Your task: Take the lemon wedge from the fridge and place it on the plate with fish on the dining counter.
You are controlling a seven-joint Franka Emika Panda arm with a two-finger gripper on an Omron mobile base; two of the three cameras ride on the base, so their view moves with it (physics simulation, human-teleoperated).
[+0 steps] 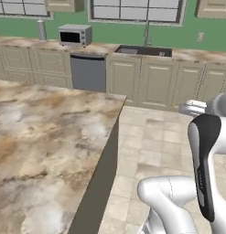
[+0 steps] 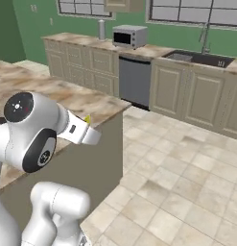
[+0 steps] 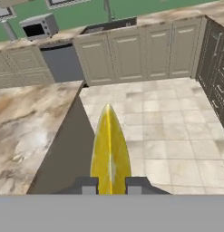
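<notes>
The gripper [image 3: 110, 185] is clamped narrowly on the lemon wedge [image 3: 109, 149], its two dark finger tips [image 3: 87, 185] pressing the fruit's flanks at the bottom of the hand view. The wedge stands up out of the jaws: its long axis runs along the gripper's own line of sight, and its pointed tip aims away from the hand, toward the tiled floor [image 3: 168, 131] and the far run of beige cabinets [image 3: 131, 54]. A pale seam runs down its middle, so a thin edge faces the camera.

In the right base view the same wedge [image 2: 87, 118] shows as a small yellow tip past the white hand, beside the near corner of the dining counter [image 2: 53, 91], roughly at slab height; whether it is over the stone or just off the edge I cannot tell.

As to progress, the fetch from the fridge looks done, since the fruit is already in hand and the robot sits by the dining counter [image 1: 45, 137]. What is left is the delivery: finding the plate with fish, carrying the wedge above it, lowering and letting go. The marbled slab in these views carries no plate, so it probably lies further along the counter.
</notes>
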